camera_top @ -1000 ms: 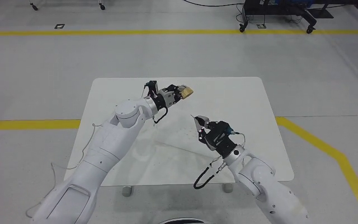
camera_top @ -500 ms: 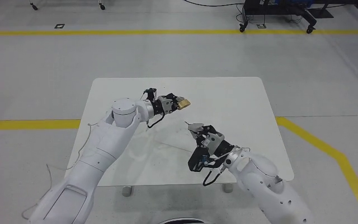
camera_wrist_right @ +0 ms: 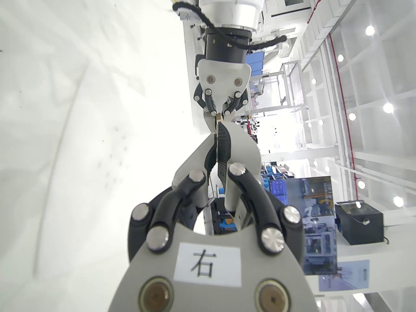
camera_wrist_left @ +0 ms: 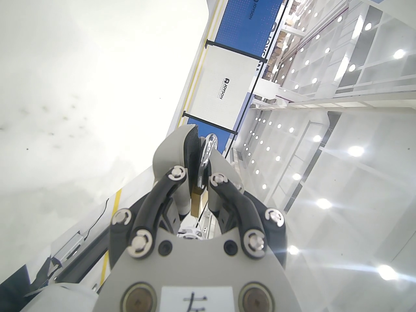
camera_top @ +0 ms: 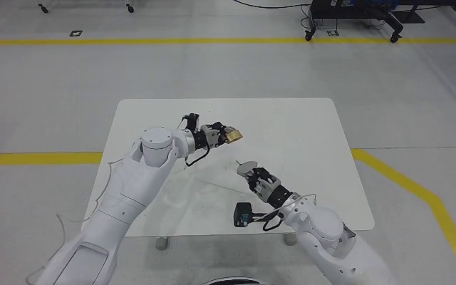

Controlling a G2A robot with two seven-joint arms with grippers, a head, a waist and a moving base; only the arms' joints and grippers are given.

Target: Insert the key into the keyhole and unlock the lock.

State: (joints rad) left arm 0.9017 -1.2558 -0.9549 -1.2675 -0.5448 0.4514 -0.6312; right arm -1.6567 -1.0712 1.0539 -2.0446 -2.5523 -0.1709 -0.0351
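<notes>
White table [camera_top: 313,128] is sitting under both arms. L gripper [camera_top: 225,133] is hanging approx. 12 o'clock of table centre, fingers closing tight on the brass lock [camera_top: 234,134]. R gripper [camera_top: 246,168] is hanging at 5 o'clock of the lock, pinching the thin key [camera_top: 239,163], tip pointing approx. 11 o'clock, w/ a gap between key and lock.
</notes>
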